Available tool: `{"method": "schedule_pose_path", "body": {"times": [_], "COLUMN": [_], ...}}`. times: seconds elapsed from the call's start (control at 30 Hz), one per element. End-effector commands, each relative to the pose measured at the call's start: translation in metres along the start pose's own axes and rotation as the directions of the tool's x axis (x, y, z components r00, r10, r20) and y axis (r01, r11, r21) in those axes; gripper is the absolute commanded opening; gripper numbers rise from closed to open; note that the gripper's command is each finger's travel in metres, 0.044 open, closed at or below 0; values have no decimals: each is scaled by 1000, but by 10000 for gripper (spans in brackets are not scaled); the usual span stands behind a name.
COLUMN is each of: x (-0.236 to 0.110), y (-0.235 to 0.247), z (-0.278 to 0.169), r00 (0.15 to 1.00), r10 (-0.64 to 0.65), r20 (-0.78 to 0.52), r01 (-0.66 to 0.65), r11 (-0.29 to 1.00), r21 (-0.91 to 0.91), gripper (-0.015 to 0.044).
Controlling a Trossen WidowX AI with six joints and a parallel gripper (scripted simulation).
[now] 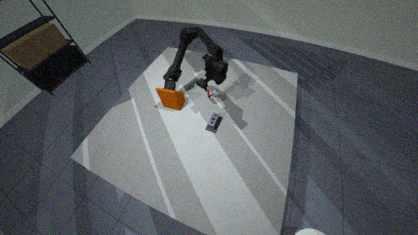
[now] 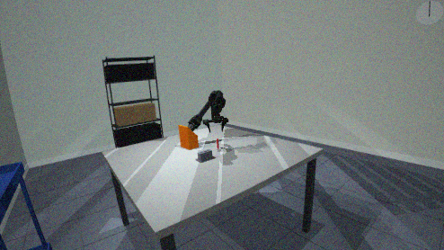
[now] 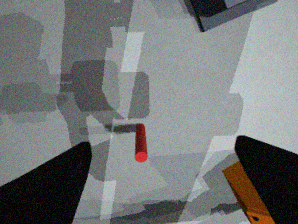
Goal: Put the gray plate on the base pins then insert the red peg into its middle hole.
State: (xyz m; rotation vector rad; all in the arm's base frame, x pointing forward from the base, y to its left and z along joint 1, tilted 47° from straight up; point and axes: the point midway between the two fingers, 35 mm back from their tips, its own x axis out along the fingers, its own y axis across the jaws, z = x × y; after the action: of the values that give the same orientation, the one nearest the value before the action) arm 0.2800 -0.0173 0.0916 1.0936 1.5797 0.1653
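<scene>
Top looks steeply down, exterior obliquely—wrist closest—all sharing the tabletop [image 1: 169, 169] [image 2: 180, 193] [image 3: 190, 65].

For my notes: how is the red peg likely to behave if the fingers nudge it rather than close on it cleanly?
The red peg would probably tip, since it stands upright, tall and narrow. Once down, it may well roll, as its end looks round. It looks straight and stiff, so I would not expect it to bend.

Red is shown by the peg [image 1: 208, 93] [image 2: 217, 144] [image 3: 141, 143], orange by the block [image 1: 171, 99] [image 2: 188, 138] [image 3: 246, 192]; the worktop [image 1: 192, 144] [image 2: 166, 189] [image 3: 190, 60] is striped in grey and white.
</scene>
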Motion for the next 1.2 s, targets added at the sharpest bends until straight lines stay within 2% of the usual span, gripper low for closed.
{"method": "schedule_pose_path", "body": {"times": [0.0,0.57,0.7,1.17], "x": [11,11,36,56], "y": [12,13,14,17], "z": [-57,-56,-57,-57], "r00": [1000,1000,1000,999], "r10": [14,14,15,16], "r20": [-28,-28,-28,-28], "r01": [5,4,4,3], "r11": [822,822,822,822], "r21": [570,570,569,569], "gripper": [440,440,440,440]}}
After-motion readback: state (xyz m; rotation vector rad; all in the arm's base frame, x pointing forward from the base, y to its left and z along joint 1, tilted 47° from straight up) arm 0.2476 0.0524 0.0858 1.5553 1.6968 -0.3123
